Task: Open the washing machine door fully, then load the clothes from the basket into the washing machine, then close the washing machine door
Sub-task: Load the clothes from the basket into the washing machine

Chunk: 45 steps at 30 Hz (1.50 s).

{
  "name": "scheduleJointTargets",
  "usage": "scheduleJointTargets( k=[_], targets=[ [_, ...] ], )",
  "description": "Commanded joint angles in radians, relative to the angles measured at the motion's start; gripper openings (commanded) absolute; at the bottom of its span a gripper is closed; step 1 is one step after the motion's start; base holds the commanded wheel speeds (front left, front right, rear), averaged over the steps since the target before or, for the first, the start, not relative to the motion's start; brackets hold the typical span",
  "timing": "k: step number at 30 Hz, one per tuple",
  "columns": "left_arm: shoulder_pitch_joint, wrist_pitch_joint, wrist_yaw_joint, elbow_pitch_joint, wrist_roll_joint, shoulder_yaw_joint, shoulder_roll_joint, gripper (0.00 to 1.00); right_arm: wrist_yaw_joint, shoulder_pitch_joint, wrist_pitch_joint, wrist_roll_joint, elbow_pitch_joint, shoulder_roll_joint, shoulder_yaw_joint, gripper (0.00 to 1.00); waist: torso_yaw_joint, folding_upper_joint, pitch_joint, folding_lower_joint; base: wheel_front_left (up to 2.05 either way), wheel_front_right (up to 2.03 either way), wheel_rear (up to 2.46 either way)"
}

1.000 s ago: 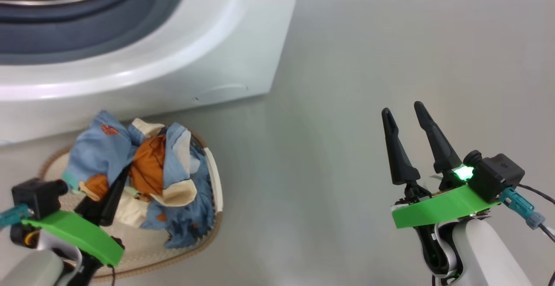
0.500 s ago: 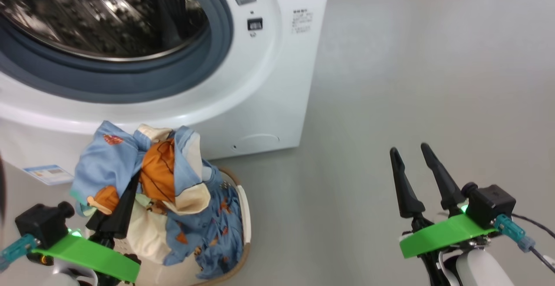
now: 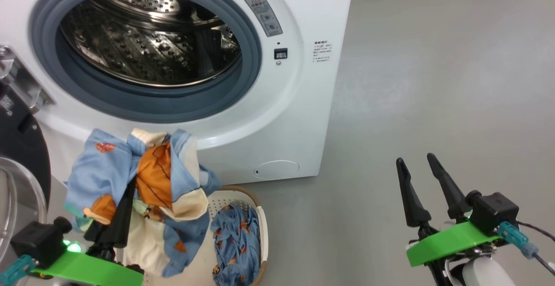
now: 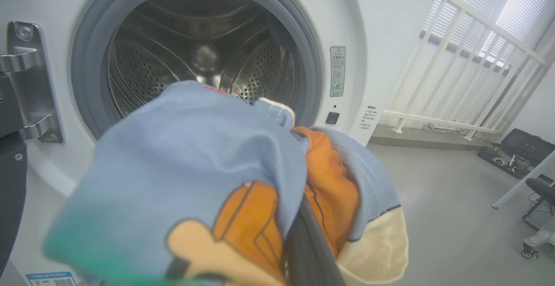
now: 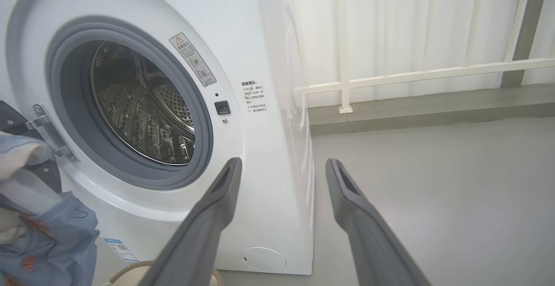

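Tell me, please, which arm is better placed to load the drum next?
Left. The left gripper is shut on a bundle of the clothes, held above the basket before the open drum. The right gripper is open and empty, off beside the washing machine.

The clothes (image 3: 104, 164) are hiding the tips of the left pincer (image 3: 129, 186); the head view's edge is cutting off the washing machine door (image 3: 21, 147).
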<state>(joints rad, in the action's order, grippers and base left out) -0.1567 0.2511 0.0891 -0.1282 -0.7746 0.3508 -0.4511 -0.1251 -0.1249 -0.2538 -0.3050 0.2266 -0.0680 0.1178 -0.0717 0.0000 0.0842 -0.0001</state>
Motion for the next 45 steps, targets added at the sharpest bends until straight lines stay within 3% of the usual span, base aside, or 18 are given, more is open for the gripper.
scheduleJointTargets(
  k=[1,15,27,37,45],
  targets=[
    [-0.017,0.011,-0.007,0.033,0.011,-0.049,-0.023,0.0,-0.006,0.008,-0.008,0.005,-0.023,-0.011,0.016,1.0,0.002,0.0,-0.008,0.0001,0.0,0.0,0.0],
    [-0.032,0.011,-0.013,0.044,0.017,-0.073,-0.011,0.0,-0.006,0.006,-0.008,0.008,-0.031,-0.017,0.015,1.0,-0.006,0.0,0.008,0.0001,0.0,0.0,0.0],
    [-0.221,0.006,0.019,-0.066,0.022,-0.061,-0.031,0.0,-0.006,-0.013,-0.008,0.036,-0.054,0.006,0.026,1.0,-0.045,0.0,0.091,0.0001,0.0,0.0,0.0],
    [-0.491,0.001,0.04,-0.277,0.016,-0.012,-0.08,0.0,-0.006,-0.023,-0.008,0.046,-0.112,0.017,0.047,1.0,-0.117,0.0,0.23,0.0001,0.0,0.0,0.0],
    [-0.691,0.004,0.041,-0.394,-0.056,0.079,-0.183,0.0,-0.006,-0.027,-0.008,0.022,-0.181,0.018,0.08,1.0,-0.186,0.0,0.379,0.0001,0.0,0.0,0.0]
  ],
)
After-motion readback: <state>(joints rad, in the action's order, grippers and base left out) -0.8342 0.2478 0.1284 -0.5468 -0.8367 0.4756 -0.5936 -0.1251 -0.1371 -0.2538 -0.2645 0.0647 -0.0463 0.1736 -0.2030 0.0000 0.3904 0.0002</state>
